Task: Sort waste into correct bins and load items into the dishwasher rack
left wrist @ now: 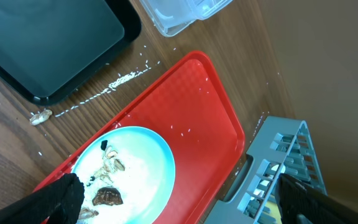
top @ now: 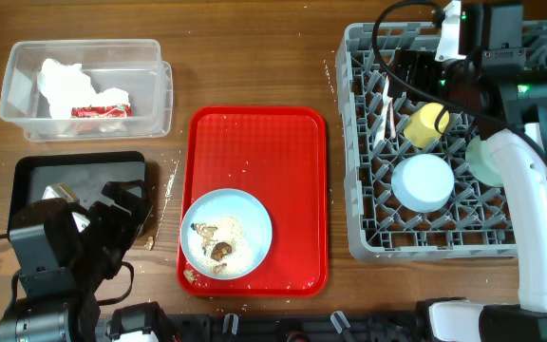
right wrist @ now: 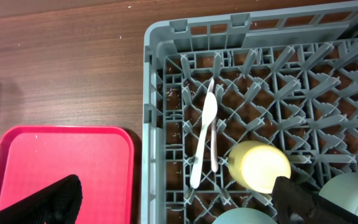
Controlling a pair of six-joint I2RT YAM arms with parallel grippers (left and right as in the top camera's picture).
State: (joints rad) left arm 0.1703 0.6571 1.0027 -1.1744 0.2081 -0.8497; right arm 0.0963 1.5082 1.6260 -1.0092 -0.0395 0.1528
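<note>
Plate with scraps is what remains.
- The light blue plate [top: 254, 217] sits at the near end of the red tray [top: 254, 142], with brownish food scraps [top: 218, 245] on it.
- Left gripper [left wrist: 179, 198]: fingers spread wide, holding nothing. It hovers over the black tray [top: 65, 171], and the plate is just to its right.
- The left wrist view shows the plate low between the fingers, closer to the left one.
- The plate is round, so no long axis matters; I judge a rim grip is needed.
- Right gripper [right wrist: 176, 200]: fingers apart and empty, above the rack [top: 359, 190], well away from the plate. The left arm is clearly nearer.
- In the rack are the white spoon [right wrist: 205, 137], long axis running front to back, the yellow cup [right wrist: 260, 167], the bowl [top: 424, 180] and the green dish [top: 482, 160].
- The clear box [top: 160, 95] holds the tissue [top: 60, 81] and the red-and-white wrapper [top: 98, 110].
- Writing: none is legible; any print on the wrapper is too small to read.
</note>
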